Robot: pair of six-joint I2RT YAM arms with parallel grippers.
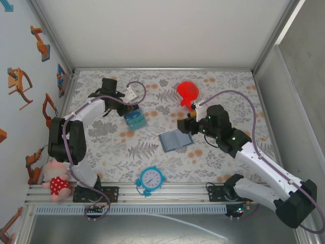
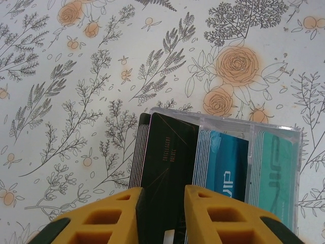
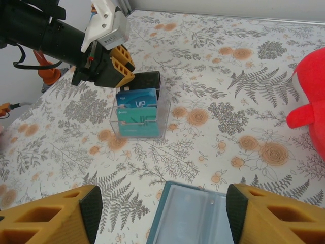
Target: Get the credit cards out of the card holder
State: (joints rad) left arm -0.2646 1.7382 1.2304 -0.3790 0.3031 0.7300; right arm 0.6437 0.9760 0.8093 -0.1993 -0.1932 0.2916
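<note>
The left tool (image 2: 163,195) has its yellow fingers (image 2: 134,213) parted by a narrow gap and grips nothing; a black card (image 2: 170,157) shows through that gap. This card stands at one end of a clear plastic box (image 2: 284,133). Beside it in the box is a stack of blue cards (image 2: 226,170) printed VIP, then a stack of teal cards (image 2: 277,173), all upright on edge.

The right tool (image 3: 162,211) is wide open and empty, its two fingers hanging either side of the card holder (image 3: 190,213). The card holder lies opened flat on the desk (image 1: 218,162), near the middle and well apart from the box. It has a slate-blue border and a paler, smooth inside.

A cloth printed with grey ferns and orange roses covers the desk. A red plush toy (image 1: 188,92) sits towards the far side, a round blue alarm clock (image 1: 151,179) near the front rail, and a pink plush in a spotted red dress (image 1: 57,178) at the left front corner. Aluminium framing and plain white walls enclose the space
</note>
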